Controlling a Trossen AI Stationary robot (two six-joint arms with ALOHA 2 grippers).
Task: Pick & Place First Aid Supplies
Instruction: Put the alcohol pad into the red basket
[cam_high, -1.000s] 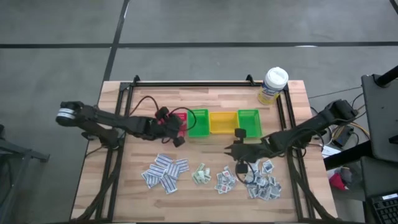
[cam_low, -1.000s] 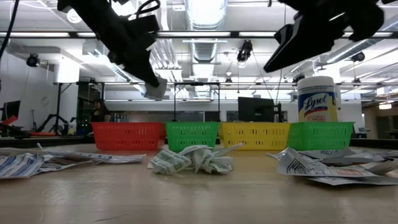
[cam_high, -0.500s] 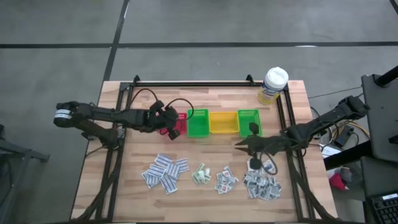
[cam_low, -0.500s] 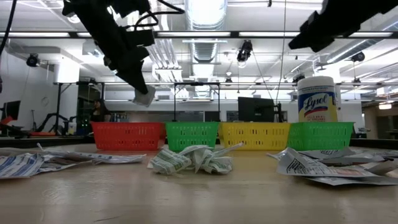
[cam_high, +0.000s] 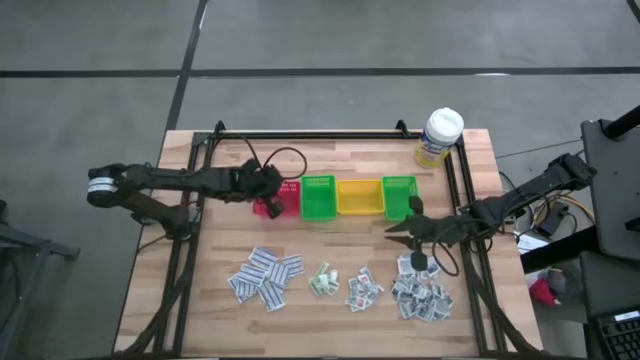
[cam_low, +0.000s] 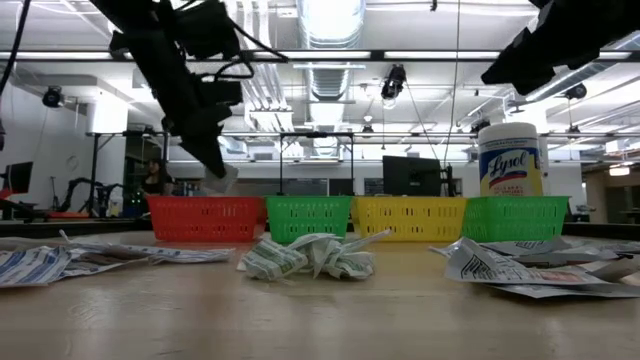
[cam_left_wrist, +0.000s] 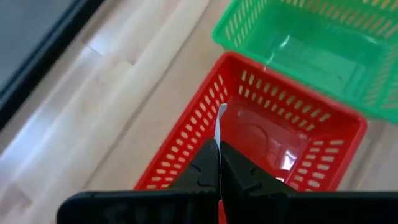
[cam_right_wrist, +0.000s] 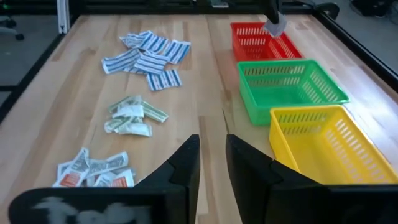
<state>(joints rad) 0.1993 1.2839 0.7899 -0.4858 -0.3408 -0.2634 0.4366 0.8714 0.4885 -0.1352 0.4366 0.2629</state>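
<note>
My left gripper (cam_left_wrist: 219, 163) is shut on a small white packet (cam_low: 222, 180) just above the red bin (cam_left_wrist: 273, 134), at the left end of the bin row. Four heaps of first aid supplies lie near the front edge. From left to right they are blue-striped packets (cam_high: 265, 277), green-printed ones (cam_high: 322, 281), a small heap (cam_high: 362, 290) and a grey-blue heap (cam_high: 422, 298). My right gripper (cam_right_wrist: 212, 155) hovers open and holds nothing. It is at the right, in front of the right-hand green bin (cam_high: 399, 196) and above the grey-blue heap. My left gripper pinches the white packet between its two fingertips. The packet shows edge-on, and its free end (cam_left_wrist: 221, 118) sticks out past the tips. The fingers slant down from the table's left side. The packet is clear of the table and hangs over the red bin's inside.
Red, green (cam_high: 319, 197), yellow (cam_high: 359, 197) and green bins stand in a row across the table's middle. A white-capped bottle with a yellow label (cam_high: 439, 137) stands at the far right corner. Black frame rails run along the table's left, right and far edges.
My left gripper has carried the white packet toward the table's left and far side. It has sunk from above the bins to just over the red bin. My right gripper has drawn back toward the table's right edge, away from the packet heaps.
</note>
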